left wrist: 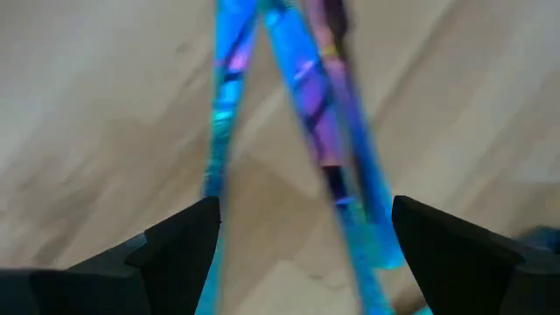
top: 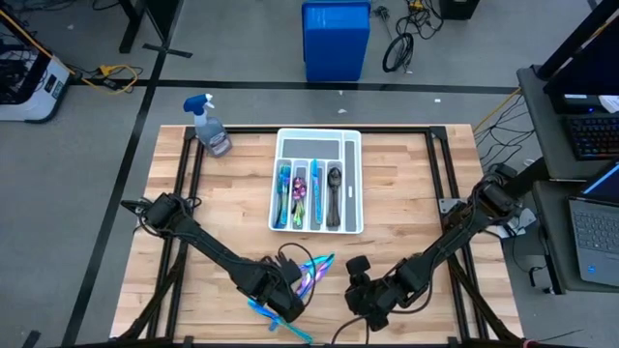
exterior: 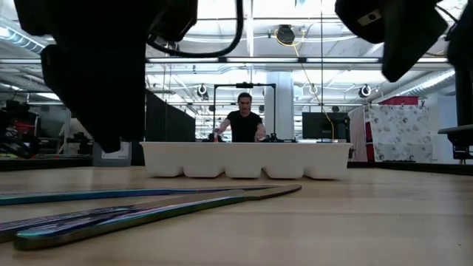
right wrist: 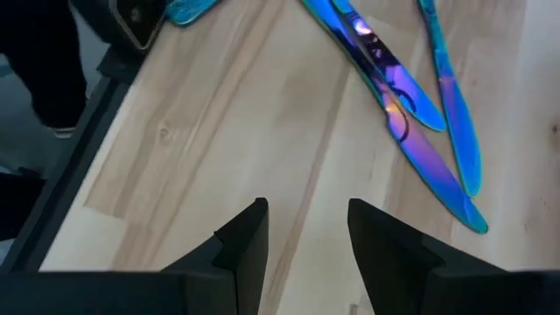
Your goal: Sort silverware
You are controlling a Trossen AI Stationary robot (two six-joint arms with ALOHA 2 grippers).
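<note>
Fingers of left gripper [left wrist: 302,236] spread wide, straddling loose iridescent blue metal knives [top: 311,271] on wooden bench [top: 406,193], lower centre; we should centre on one. Right gripper [right wrist: 302,229] parted, empty.

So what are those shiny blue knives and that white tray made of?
The knives look like metal with an iridescent blue-purple coating: they are thin and mirror-glossy, with rainbow shifts. The tray looks like moulded white plastic, matte with rounded walls, though that is a guess. The table is pale wood planks.
</note>
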